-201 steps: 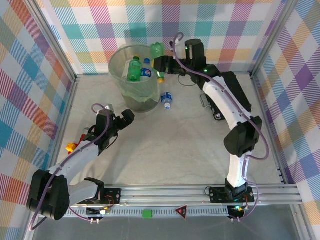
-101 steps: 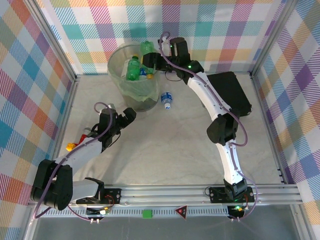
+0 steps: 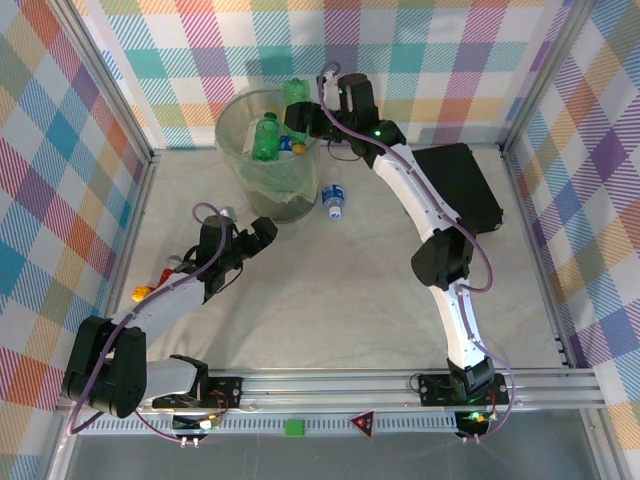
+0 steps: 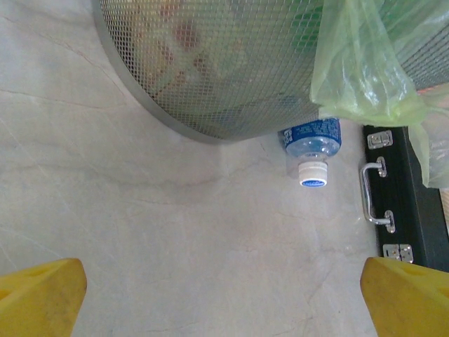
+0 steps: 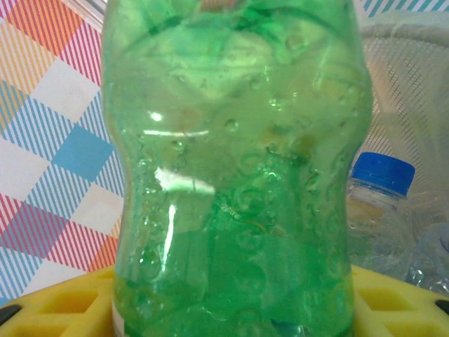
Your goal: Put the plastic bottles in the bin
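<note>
Step in hand: drop-off. R gripper [image 3: 300, 112] is clamped on a green bottle [image 3: 294, 97], held over the far-right rim of the bin [image 3: 232, 140]. Next, I'd say: spread the fingers so it falls inside, w/o catching the rim. Bottle is translucent green, dimpled, droplets inside; yellow pads [image 5: 56, 302] squeeze its middle. Bin already holds other bottles. 1 blue-label bottle [image 4: 311, 144] lies on its side touching the bin's foot. L gripper [image 3: 247, 240], near side of the bin, is spread wide, empty.
</note>
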